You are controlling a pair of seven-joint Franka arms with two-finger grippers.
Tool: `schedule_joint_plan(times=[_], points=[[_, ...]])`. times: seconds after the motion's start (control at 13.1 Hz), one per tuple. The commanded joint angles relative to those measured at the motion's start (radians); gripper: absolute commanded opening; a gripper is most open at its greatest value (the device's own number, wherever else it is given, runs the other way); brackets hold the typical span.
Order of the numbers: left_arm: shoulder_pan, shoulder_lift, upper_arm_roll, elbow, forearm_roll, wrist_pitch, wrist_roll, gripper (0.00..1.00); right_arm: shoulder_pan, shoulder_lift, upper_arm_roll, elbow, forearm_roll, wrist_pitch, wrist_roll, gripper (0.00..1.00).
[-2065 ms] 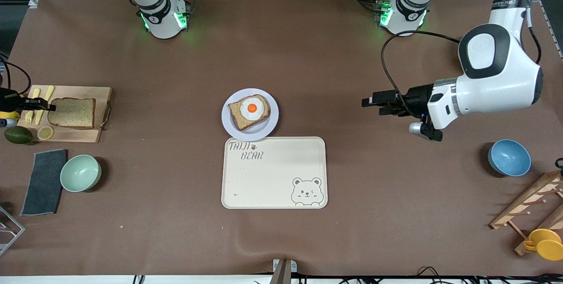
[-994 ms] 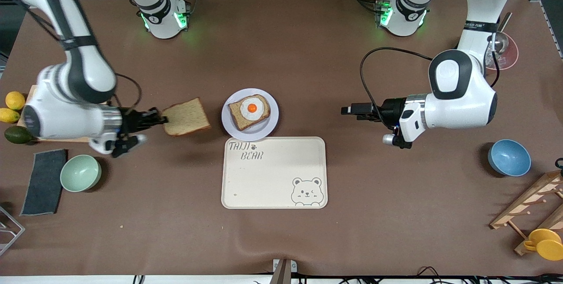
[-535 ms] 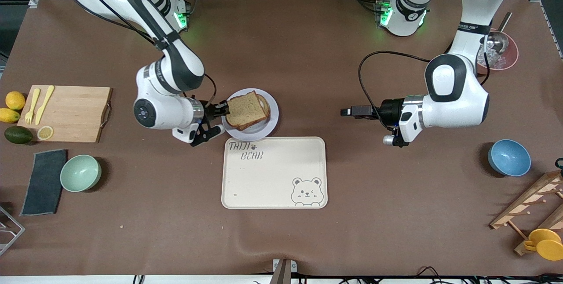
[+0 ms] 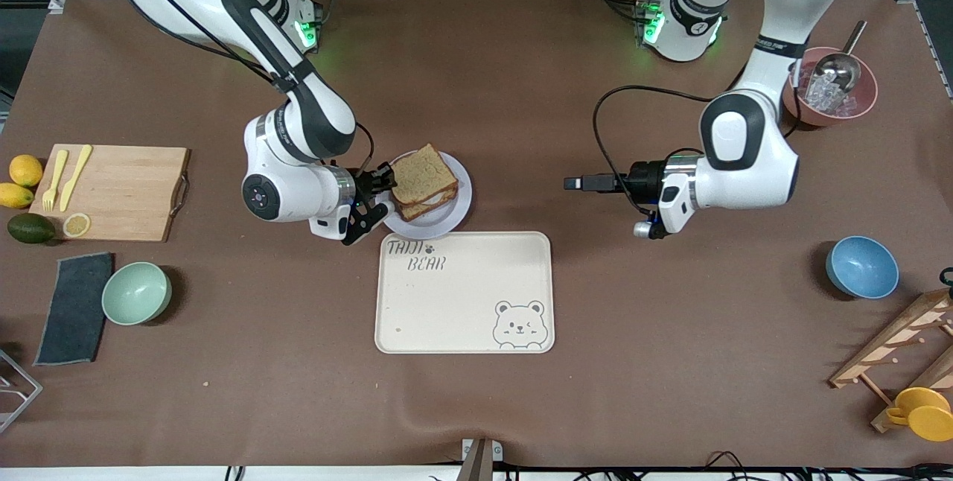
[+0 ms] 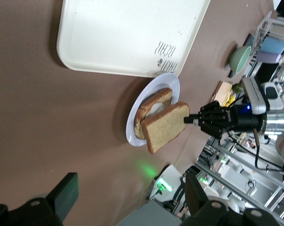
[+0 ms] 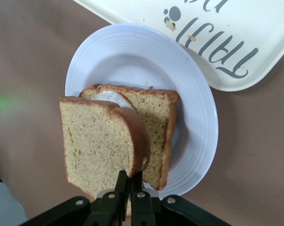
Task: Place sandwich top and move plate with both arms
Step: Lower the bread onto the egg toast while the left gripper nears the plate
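The right pincer (image 4: 381, 182) pinches the bread slice (image 4: 423, 170) by its edge, holding it over the egg slice (image 6: 158, 120) on the plate (image 4: 456, 207). The left pincer (image 4: 573, 183), spread wide, approaches the plate's 3 o'clock over the worktop (image 4: 476, 94).

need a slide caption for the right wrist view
Right gripper pinches the sandwich top by its edge above the egg slice on the plate.
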Motion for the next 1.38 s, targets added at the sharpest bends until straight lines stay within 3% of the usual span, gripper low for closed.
schedule_joint_plan(times=[0.0,0.08,0.15,0.23,0.46,0.61,0.92,1.3], points=[[-0.096,0.038,-0.001,-0.01,-0.125,0.108,0.012,1.0,0.001,-0.008,-0.006,-0.008,0.023,-0.009,-0.037,0.0],[-0.116,0.059,-0.001,-0.003,-0.148,0.133,0.034,1.0,0.001,-0.008,-0.009,-0.007,0.022,-0.006,-0.037,0.0],[-0.127,0.079,-0.001,0.0,-0.166,0.154,0.075,1.0,0.0,-0.008,-0.011,-0.007,0.017,-0.001,-0.037,0.45],[-0.13,0.096,-0.001,-0.001,-0.191,0.161,0.132,1.0,0.0,-0.008,-0.013,-0.005,0.013,0.002,-0.037,0.99],[-0.163,0.13,-0.001,-0.004,-0.254,0.211,0.27,0.95,-0.003,-0.019,-0.02,0.001,0.006,0.001,-0.035,1.0],[-0.176,0.165,-0.001,0.006,-0.277,0.214,0.368,0.84,-0.037,-0.028,-0.026,0.005,0.006,-0.009,-0.035,1.0],[-0.201,0.244,-0.001,0.026,-0.435,0.214,0.601,0.79,-0.115,-0.059,-0.04,0.027,-0.003,-0.007,-0.032,1.0],[-0.256,0.307,-0.001,0.048,-0.622,0.214,0.766,0.75,-0.252,-0.163,-0.083,0.048,-0.252,-0.009,-0.017,1.0]])
